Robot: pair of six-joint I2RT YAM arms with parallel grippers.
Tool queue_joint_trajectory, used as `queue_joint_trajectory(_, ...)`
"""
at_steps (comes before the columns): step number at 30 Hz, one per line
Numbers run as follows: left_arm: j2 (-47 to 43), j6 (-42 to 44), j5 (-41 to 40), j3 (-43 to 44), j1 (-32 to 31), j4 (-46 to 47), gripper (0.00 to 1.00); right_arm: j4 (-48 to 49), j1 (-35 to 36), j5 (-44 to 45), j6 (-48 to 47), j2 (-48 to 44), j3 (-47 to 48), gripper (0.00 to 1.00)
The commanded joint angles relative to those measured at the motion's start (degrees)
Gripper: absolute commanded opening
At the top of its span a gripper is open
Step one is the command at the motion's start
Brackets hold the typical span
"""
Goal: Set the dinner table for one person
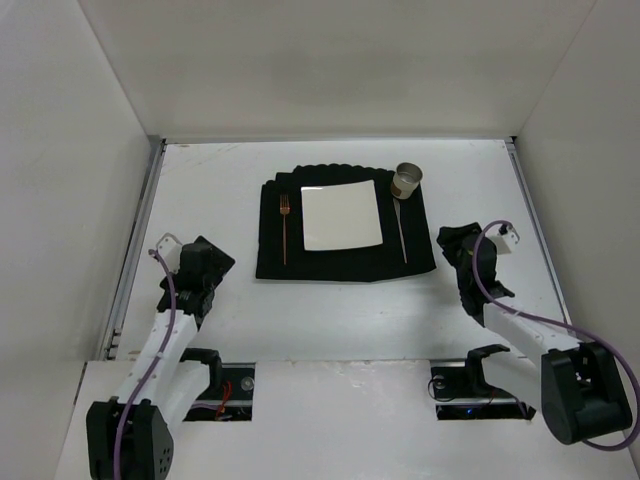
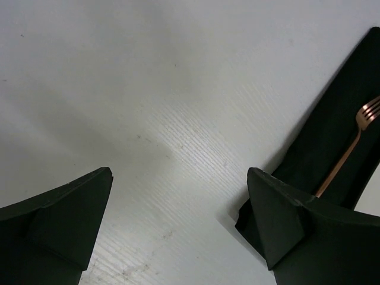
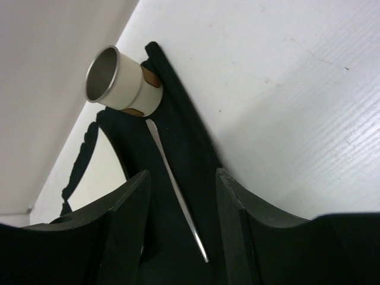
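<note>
On the white dinner table lies a black pleated mat with a white square plate on it. A copper fork lies on the mat left of the plate, and a thin silver knife lies right of it. A metal cup stands at the mat's far right corner. My left gripper hovers open over bare table left of the mat, fork off to its right. My right gripper is open just right of the mat, holding nothing.
White walls enclose the table on the left, back and right. The cup stands just beyond the knife's far tip in the right wrist view. Both arm bases sit at the near edge.
</note>
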Motion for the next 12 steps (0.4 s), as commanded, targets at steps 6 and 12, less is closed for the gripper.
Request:
queue_joint_trajectory(6,2.52,-1.04,1.51,0.95,-0.14,3.26,1.00,1.34,-0.19,1.91,1.01,0.37,0.94,0.54)
queue_joint_trajectory(12,4.27,-0.25,-0.42,2.88,-3.04,3.26,1.00,1.42,-0.19,1.47,0.48,0.54,1.29,0.54)
